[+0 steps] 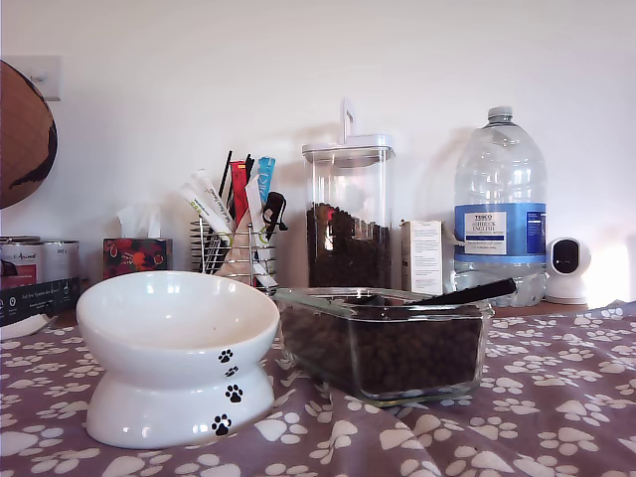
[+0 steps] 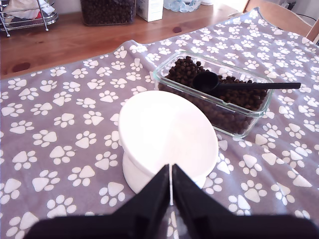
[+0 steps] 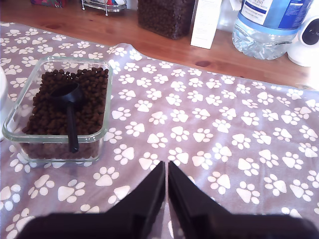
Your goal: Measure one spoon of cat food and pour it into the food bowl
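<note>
While my first gripper [image 2: 171, 191] hangs above the paw-print cloth [image 2: 60, 149] with its jaws pressed together on nothing, the food bowl [image 2: 167, 134] stands just past its tips, white, empty and upright on its pedestal. Just beyond the bowl sits the clear glass dish [image 2: 259, 112], filled with cat food [image 2: 184, 69]; the spoon [image 2: 234, 84] lies in it, cup resting on the kibble and the thin handle laid across the dish rim, its end sticking out over the cloth.

My second gripper [image 3: 166, 199] is likewise closed and empty, over a bare stretch of cloth, apart from the dish.

In the exterior view neither gripper shows. Bowl and dish stand side by side near the cloth's front edge, the bowl toward the exterior view's left. Behind the cloth's back edge, on the wooden table [image 2: 75, 40], stand a wire rack [image 1: 234, 248], a tall lidded canister [image 1: 348, 214] of kibble, a small carton [image 1: 422, 256] and a large water bottle [image 1: 500, 209].
</note>
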Tool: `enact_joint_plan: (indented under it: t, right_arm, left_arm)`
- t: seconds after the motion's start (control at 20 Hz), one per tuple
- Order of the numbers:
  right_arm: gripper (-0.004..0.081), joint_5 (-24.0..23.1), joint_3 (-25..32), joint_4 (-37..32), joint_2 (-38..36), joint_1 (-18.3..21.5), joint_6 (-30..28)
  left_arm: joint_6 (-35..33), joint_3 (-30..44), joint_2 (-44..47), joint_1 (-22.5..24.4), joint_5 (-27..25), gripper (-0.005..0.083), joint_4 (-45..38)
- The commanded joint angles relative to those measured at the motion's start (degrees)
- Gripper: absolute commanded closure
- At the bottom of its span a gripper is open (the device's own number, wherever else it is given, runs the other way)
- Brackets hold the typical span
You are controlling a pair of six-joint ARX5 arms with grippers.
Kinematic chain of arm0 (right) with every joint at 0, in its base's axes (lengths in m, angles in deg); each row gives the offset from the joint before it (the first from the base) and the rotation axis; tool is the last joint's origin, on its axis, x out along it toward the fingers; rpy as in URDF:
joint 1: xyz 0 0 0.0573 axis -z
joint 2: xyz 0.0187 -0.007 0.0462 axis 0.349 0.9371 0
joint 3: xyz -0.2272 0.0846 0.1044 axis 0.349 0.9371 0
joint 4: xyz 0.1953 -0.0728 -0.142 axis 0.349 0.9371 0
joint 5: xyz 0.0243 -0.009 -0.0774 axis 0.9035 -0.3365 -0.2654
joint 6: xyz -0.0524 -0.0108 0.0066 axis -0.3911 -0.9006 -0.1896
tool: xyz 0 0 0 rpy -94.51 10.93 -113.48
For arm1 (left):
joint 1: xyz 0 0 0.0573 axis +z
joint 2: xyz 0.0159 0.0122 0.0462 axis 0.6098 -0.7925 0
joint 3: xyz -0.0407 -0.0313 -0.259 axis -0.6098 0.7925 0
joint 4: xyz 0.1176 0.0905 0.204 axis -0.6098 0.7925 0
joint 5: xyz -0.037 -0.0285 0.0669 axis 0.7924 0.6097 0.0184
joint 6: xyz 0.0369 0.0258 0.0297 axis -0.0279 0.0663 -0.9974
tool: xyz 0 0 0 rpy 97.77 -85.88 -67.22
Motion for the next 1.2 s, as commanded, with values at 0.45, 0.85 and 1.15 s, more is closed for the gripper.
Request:
enact_joint_plan:
  t: [0.45, 0.85, 1.15]
  right_arm:
    - [0.0782, 3.08, 0.63, -4.85, 0.24, -0.02, 1.55]
    - [0.0782, 8.33, -1.11, -7.87, 1.70, -0.02, 1.53]
    - [0.0782, 14.25, -3.50, -5.88, 9.51, -0.02, 1.62]
  left_arm:
    - [0.17, 0.28, -0.48, -0.09, 3.17, 0.0793, -4.13]
    - [3.93, -0.09, -2.84, -1.64, 7.48, 0.0793, -13.49]
    - [5.05, -3.41, -13.75, -7.28, 7.54, 0.0793, -16.87]
